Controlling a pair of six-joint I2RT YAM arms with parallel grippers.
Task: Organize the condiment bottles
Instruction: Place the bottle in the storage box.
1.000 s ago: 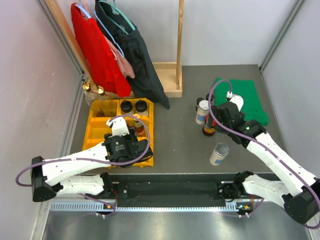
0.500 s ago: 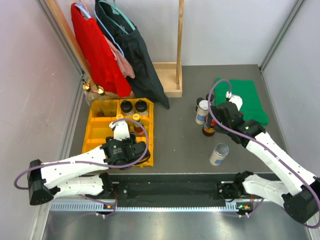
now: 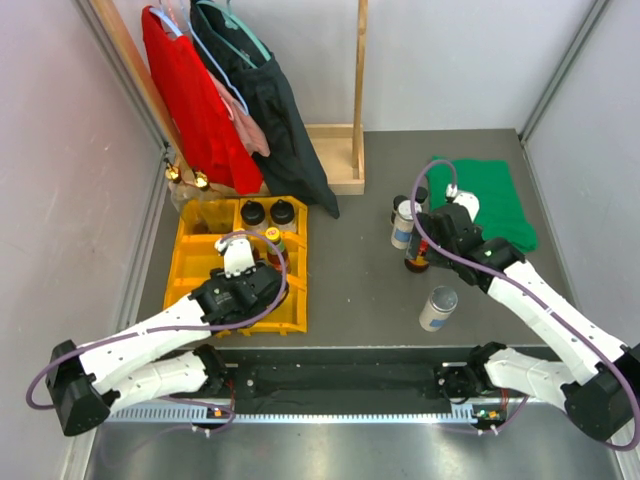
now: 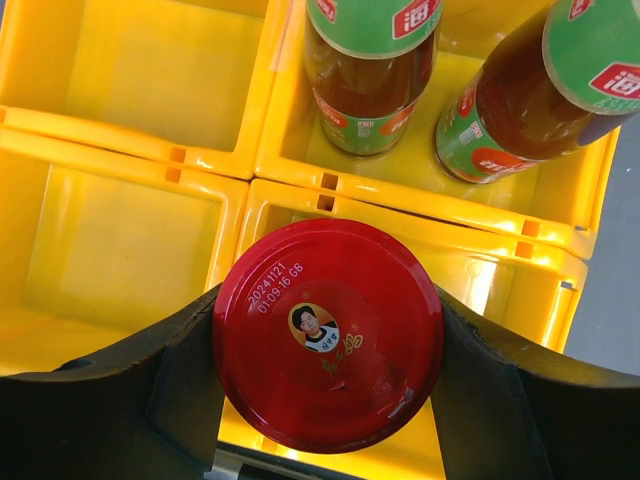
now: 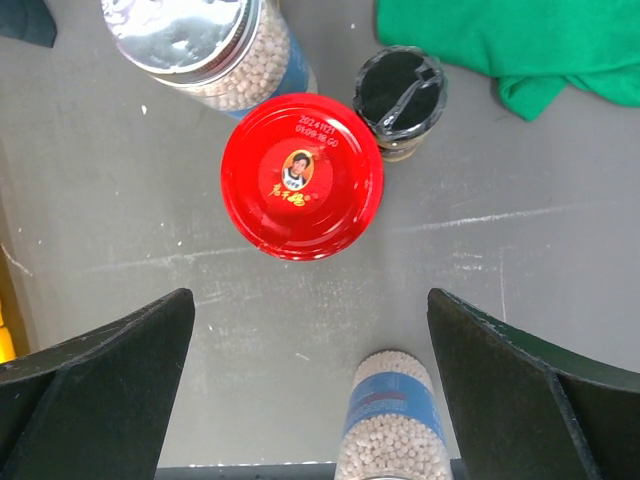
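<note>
counts: two red-lidded jars, two sauce bottles, four black-capped jars, two silver-lidded canisters, two gold-topped bottles.

left gripper [image 4: 328,340] is clenched on red jar a [image 4: 325,300], its fingers [image 4: 180,380] tight against both sides of the lid. the jar sits over the near-right compartment of the yellow tray [image 4: 130,165]; cannot tell if it touches the floor. sauce bottle a [image 4: 372,60] and sauce bottle b [image 4: 530,90] share the compartment just beyond it. black-capped jar a [image 3: 252,212] and black-capped jar b [image 3: 283,211] stand in the tray's far row. gold-topped bottle a [image 3: 173,174] and gold-topped bottle b [image 3: 201,181] are at the tray's far-left corner.

right gripper [image 5: 310,300] is spread wide and holds nothing. red jar b [image 5: 302,175] stands on the table [image 5: 120,220] just ahead of its fingertips. canister a [image 5: 195,35] and black-capped jar c [image 5: 400,92] crowd the jar's far side, each close beside it. canister b [image 5: 385,430] stands apart on the near side. a green cloth [image 5: 500,40] lies beyond jar c. a wooden rack [image 3: 358,100] with a red garment [image 3: 185,100] and a dark garment [image 3: 270,110] stands behind the tray.

writing: both red lids carry a small portrait and the stamp "2024 1121". the sauce labels are green with a red badge, characters not readable.
</note>
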